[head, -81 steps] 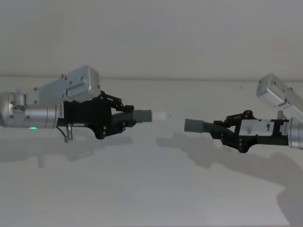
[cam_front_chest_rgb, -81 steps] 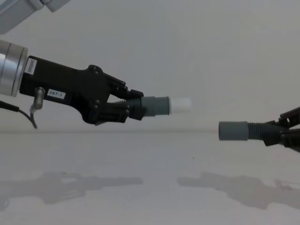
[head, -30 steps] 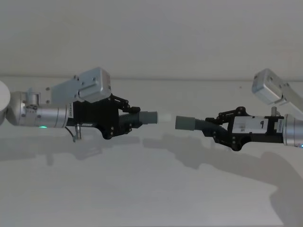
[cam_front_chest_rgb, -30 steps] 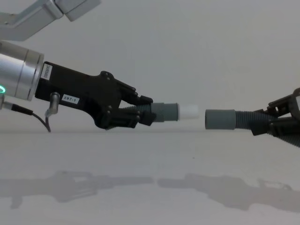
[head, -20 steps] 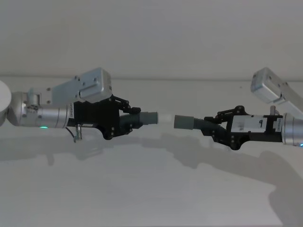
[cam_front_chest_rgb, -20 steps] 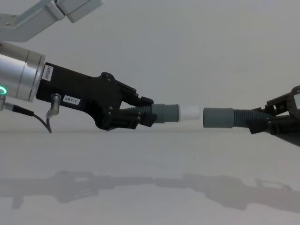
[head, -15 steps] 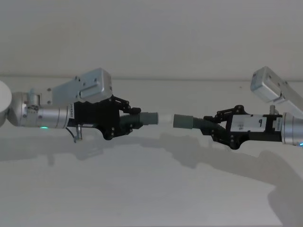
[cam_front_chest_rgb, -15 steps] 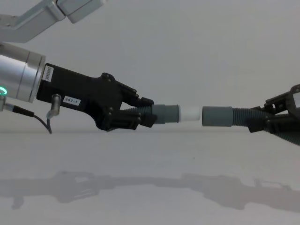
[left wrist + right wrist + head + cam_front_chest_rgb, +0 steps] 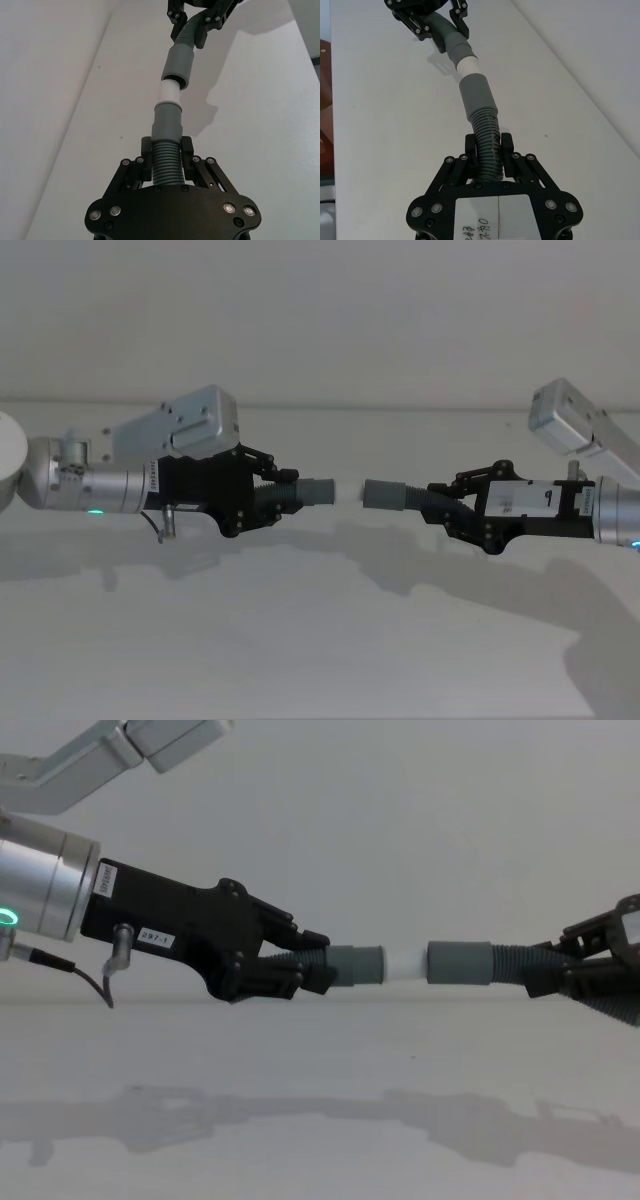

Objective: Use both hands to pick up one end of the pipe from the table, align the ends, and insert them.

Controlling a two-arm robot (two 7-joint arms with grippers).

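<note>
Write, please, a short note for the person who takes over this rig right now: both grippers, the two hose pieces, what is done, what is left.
Left gripper: shut on the shorter dark grey ribbed hose piece, held in the air above the plain white-grey table.
Right gripper: shut on the longer dark grey ribbed hose piece, also off the table.
Ends: the short white tip sits at the mouth of the smooth grey cuff, roughly in line; most of the white shows.
Done: both pieces lifted, ends aligned.
Left: push the tip into the cuff.
</note>
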